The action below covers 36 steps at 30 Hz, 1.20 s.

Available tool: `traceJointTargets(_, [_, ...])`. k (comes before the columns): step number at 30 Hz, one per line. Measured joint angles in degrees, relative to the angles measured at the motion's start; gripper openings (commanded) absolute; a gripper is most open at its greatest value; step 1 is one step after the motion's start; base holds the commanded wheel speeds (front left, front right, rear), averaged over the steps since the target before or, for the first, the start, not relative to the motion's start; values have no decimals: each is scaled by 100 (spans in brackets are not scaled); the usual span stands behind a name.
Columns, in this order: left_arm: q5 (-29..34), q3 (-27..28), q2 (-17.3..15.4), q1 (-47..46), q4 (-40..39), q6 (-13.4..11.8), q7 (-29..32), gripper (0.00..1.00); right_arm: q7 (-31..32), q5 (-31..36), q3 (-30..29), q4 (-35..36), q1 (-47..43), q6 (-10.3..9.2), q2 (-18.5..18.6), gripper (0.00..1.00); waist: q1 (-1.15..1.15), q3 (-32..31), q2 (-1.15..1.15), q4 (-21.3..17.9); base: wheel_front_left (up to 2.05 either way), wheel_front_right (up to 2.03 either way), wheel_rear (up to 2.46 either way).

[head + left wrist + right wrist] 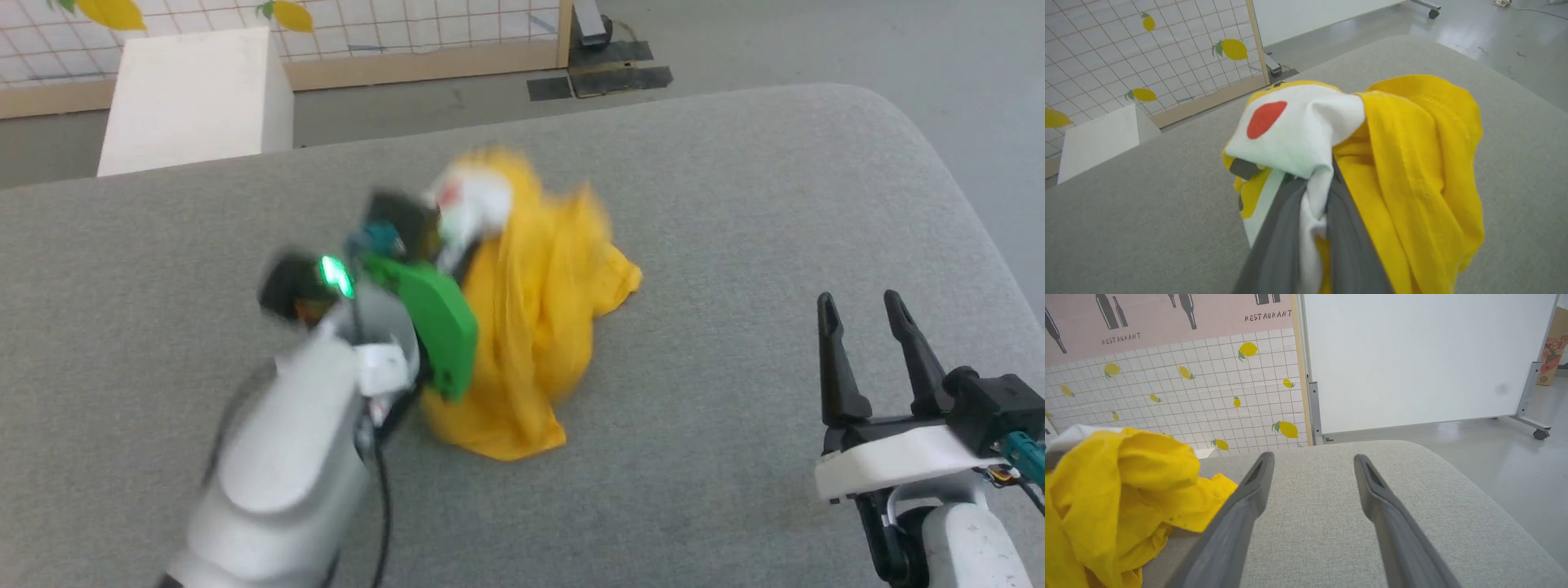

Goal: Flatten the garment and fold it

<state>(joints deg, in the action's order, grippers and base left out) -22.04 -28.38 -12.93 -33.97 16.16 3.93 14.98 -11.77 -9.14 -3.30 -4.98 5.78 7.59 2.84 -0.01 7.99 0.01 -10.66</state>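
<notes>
The garment [535, 327] is a bright yellow T-shirt bunched in a heap at the middle of the grey table, part of it lifted. A white patch with a red dot shows at its top [1290, 130]. My left gripper [1314, 183] is shut on that bunched white and yellow cloth; in the head view its fingertips are hidden behind the wrist and cloth. My right gripper [857, 306] stands open over bare table at the lower right, apart from the garment [1118, 490], which lies to the left in the right wrist view [1312, 459].
The grey padded table [735, 204] has a rounded far right corner with floor beyond it. A white box [196, 98] stands behind the table's far left edge, before a tiled lemon-pattern partition [1208, 388]. A white panel on castors [1412, 359] stands farther right.
</notes>
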Motion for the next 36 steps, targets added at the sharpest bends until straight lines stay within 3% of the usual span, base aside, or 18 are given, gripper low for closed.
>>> traceJointTargets(1, [-248,-179,137,363,570,-43,666,0,-1,-18,62,-13,1,0,-2,100,0,52,0,-52,0,0,0])
traceJointTargets(5, [-526,-397,232,602,1113,-40,1628,4,-1,-80,135,-48,2,0,-1,100,0,106,0,-89,0,0,0])
traceJointTargets(6, [-583,-402,256,591,1122,-37,1784,35,-1,-91,157,-54,2,0,-1,100,0,108,0,-87,0,0,0])
traceJointTargets(7, [-626,-387,271,582,1113,-37,1861,84,-1,-96,168,-56,2,0,-2,100,0,108,0,-79,0,0,0])
traceJointTargets(8, [-694,-353,299,580,1093,-42,1874,100,-1,-98,174,-63,2,0,0,100,0,106,0,-65,0,0,0])
traceJointTargets(11, [-786,-268,363,642,975,-73,1610,100,-1,-102,204,-70,2,0,-2,100,0,87,0,2,0,0,0])
traceJointTargets(17, [-360,242,371,726,277,-364,-1077,100,1,-100,220,-55,2,0,0,100,0,37,0,218,0,0,0])
traceJointTargets(22, [-169,631,325,917,23,-656,-2536,100,18,-99,215,-30,2,0,0,100,0,-29,0,417,0,0,0])
traceJointTargets(29, [-8,1165,160,1566,-457,-748,-2953,100,68,-81,230,27,1,0,-1,100,0,-116,0,692,0,0,0])
traceJointTargets(36, [382,1904,244,2512,-1162,-568,-2972,100,207,16,252,51,-1,0,0,100,0,-158,0,895,0,0,0])
